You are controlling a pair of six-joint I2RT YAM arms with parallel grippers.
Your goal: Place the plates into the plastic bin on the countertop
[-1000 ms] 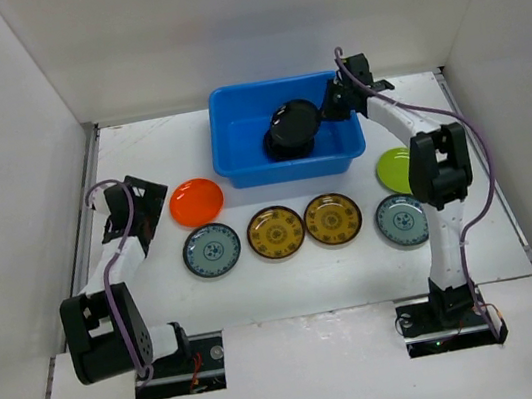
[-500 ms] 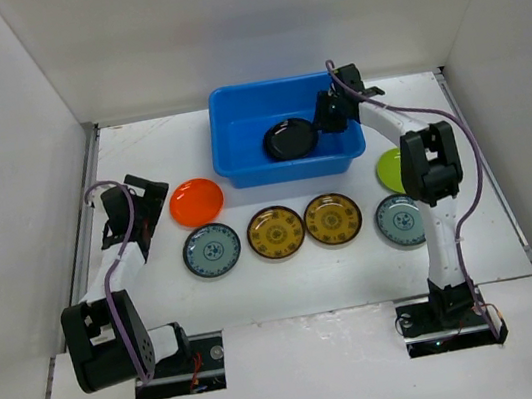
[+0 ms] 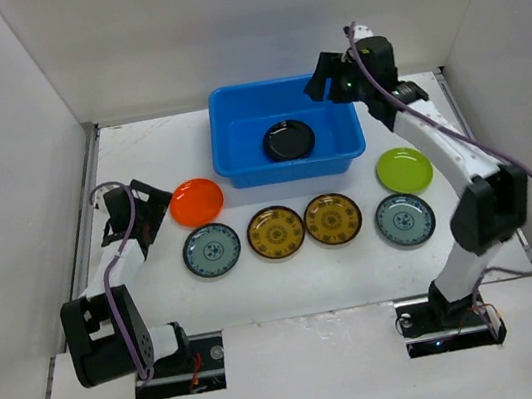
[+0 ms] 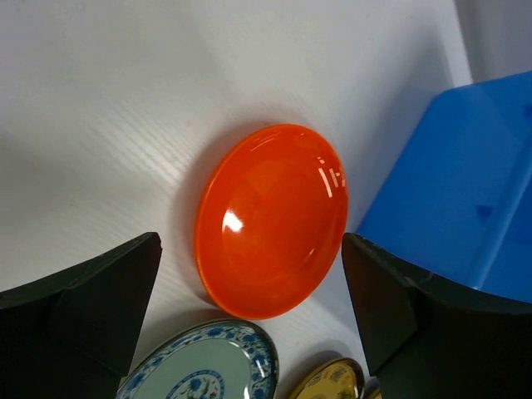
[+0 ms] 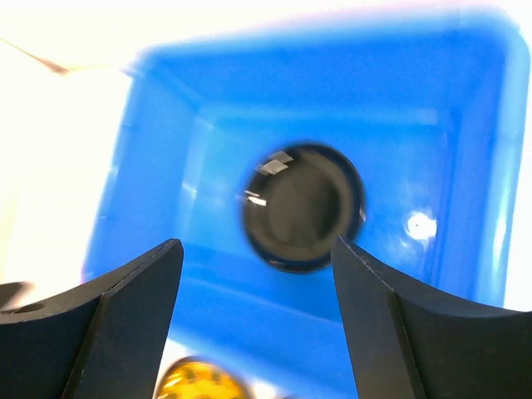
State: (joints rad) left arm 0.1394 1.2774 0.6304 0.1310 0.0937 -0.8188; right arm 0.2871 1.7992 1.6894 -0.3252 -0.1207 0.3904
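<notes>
While we look down from above, the left gripper sits low over the white countertop, just left of the orange plate. Its fingers are spread wide and hold nothing, and in the wrist view that plate lies ahead between them, apart from both. The right gripper hangs above the far right corner of the blue bin, its fingers also wide apart and empty. A black plate lies flat on the bin's floor; we cannot tell whether a second lies beneath it. Near the bin a row runs left to right: the left blue-green plate, the left yellow-brown plate, the right yellow-brown plate and the right blue-green plate. The lime green plate sits just right of the bin.
</notes>
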